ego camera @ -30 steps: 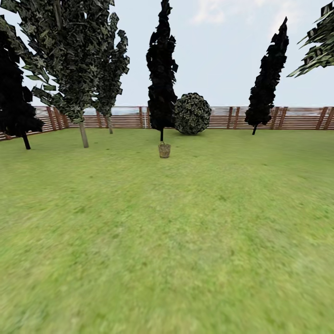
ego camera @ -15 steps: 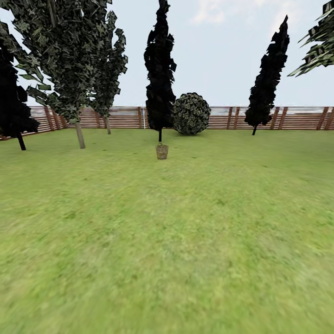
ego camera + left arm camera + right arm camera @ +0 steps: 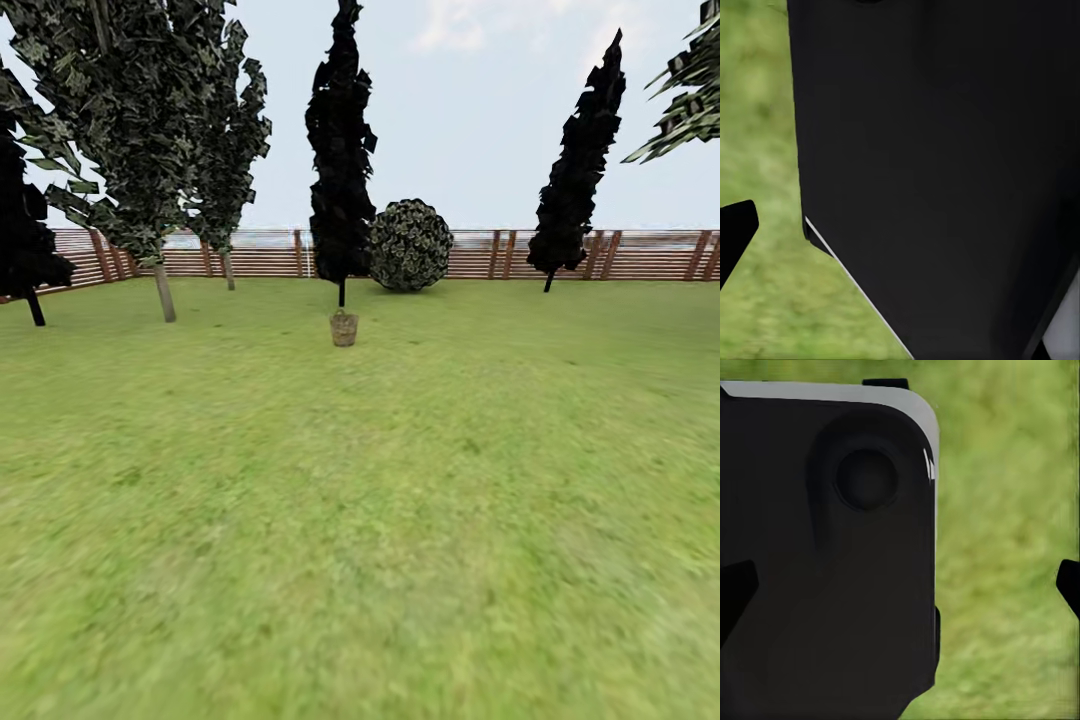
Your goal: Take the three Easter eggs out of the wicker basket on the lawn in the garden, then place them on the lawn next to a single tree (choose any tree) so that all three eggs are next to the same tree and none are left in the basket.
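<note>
The robot's body is black and smooth, with no shine. In the left wrist view a big flat black panel [image 3: 937, 165] has a slanted lower edge, and a thin white line runs along that edge. A strip of pale grey shows at one corner. A small black pointed tip [image 3: 735, 232] pokes in from the side, over green grass.

In the right wrist view another black body part [image 3: 825, 570] has a rounded corner with a light grey rim. It has a round sunken dimple [image 3: 866, 478], like a big button. Small black finger tips [image 3: 1069, 585] show at both sides of the picture.
</note>
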{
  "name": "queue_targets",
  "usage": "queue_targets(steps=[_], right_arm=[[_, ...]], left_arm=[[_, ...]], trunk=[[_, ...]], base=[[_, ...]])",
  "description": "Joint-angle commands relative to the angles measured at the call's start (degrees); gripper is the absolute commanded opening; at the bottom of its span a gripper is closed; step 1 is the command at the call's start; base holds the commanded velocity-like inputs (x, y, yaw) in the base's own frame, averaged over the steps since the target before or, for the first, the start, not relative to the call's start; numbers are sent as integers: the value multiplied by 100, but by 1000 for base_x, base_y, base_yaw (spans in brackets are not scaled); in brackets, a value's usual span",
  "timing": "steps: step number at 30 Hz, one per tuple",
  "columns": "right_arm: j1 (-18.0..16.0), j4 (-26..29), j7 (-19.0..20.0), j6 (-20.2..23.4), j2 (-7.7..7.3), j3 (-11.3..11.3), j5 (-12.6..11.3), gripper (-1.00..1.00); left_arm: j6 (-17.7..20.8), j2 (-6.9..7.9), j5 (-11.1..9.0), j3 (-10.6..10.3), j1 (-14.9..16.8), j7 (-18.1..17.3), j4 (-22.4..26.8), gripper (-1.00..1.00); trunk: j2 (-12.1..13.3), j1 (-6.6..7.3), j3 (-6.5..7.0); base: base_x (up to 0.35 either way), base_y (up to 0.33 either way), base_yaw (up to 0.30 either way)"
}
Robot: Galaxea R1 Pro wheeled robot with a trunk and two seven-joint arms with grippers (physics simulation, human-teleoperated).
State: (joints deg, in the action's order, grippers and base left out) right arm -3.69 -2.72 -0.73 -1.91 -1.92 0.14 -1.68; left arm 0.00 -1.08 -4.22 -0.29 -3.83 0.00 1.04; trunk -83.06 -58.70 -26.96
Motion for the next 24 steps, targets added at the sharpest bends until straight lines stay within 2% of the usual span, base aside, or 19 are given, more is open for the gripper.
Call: queue_targets(steps=[1, 24], right_arm=[[-9, -18, -6, -20, 3, 3, -17, 100], [-9, -18, -15, -12, 24, 10, -10, 100]], left_arm=[[0, -1, -44, -6, -4, 0, 11, 100], [9, -3, -44, -14, -4, 6, 11, 100]], trunk=[[-2, -3, -4], [-2, -3, -4]], base=[[313, -194, 0], [313, -194, 0]])
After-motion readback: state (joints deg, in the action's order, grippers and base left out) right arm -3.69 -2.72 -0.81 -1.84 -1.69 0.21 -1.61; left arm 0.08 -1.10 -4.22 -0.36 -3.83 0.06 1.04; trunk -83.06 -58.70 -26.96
